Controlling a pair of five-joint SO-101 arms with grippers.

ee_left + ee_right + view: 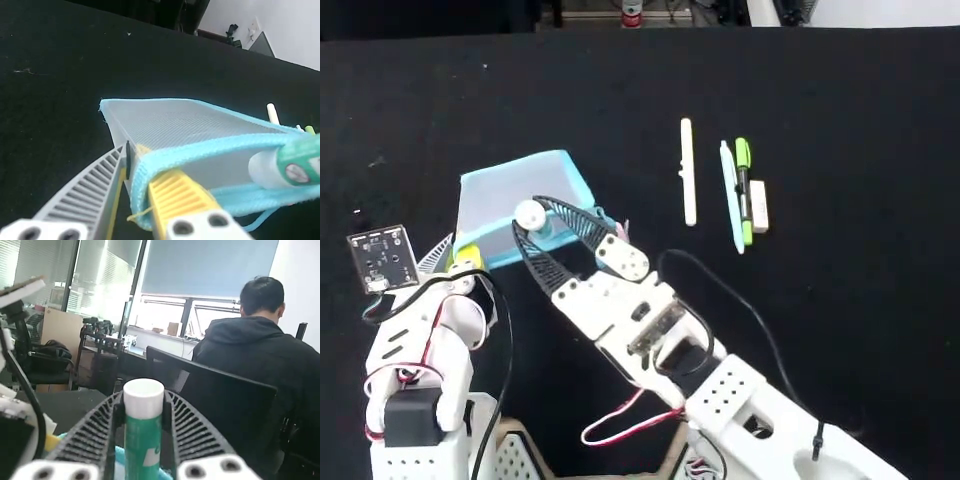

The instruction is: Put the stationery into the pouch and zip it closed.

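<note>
A light blue mesh pouch (pixel 520 195) stands open at the left middle of the black table. My left gripper (pixel 460 258) is shut on its near corner; the left wrist view shows the grey and yellow fingers (pixel 132 165) pinching the blue rim of the pouch (pixel 200 125). My right gripper (pixel 527 215) is shut on a green glue stick (pixel 529 213) with a white cap, held at the pouch mouth. The right wrist view has the glue stick (pixel 143 430) upright between the black fingers. The glue stick (pixel 292 165) is upright at the pouch rim.
To the right lie a white pen (pixel 688 172), a light blue pen (pixel 731 197), a green highlighter (pixel 744 185) and a white eraser (pixel 757 207), side by side. A small black board (pixel 382 257) sits by the left arm. Cables trail near the right arm's base.
</note>
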